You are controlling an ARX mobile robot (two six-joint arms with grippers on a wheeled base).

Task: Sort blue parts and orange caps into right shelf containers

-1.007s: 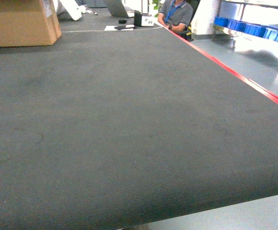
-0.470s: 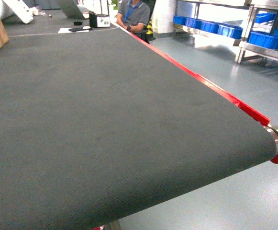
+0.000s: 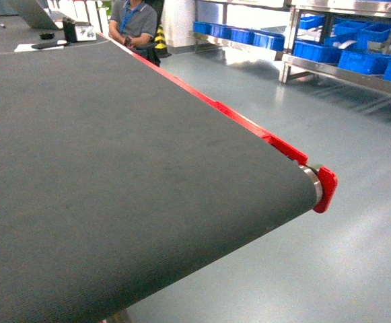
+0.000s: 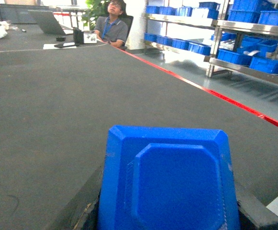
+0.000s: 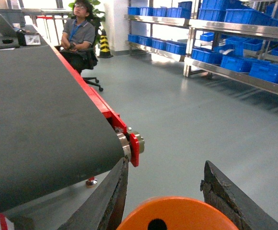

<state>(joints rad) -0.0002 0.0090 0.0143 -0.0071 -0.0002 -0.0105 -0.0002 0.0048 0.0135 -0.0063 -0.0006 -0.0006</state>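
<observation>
I've got the blue part [image 4: 167, 179] clamped in the left gripper [image 4: 165, 211] over the belt [image 3: 114, 168], orange cap [image 5: 177, 215] pinched in the right gripper [image 5: 162, 201]. Shelf bins [image 3: 357, 57] are well off right. Risk: base swing jolts either part loose onto the floor.

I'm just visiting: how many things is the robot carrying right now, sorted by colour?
Blue: 1, the blue part in the left gripper.
Orange: 1, the orange cap in the right gripper.
Total: 2.
</observation>
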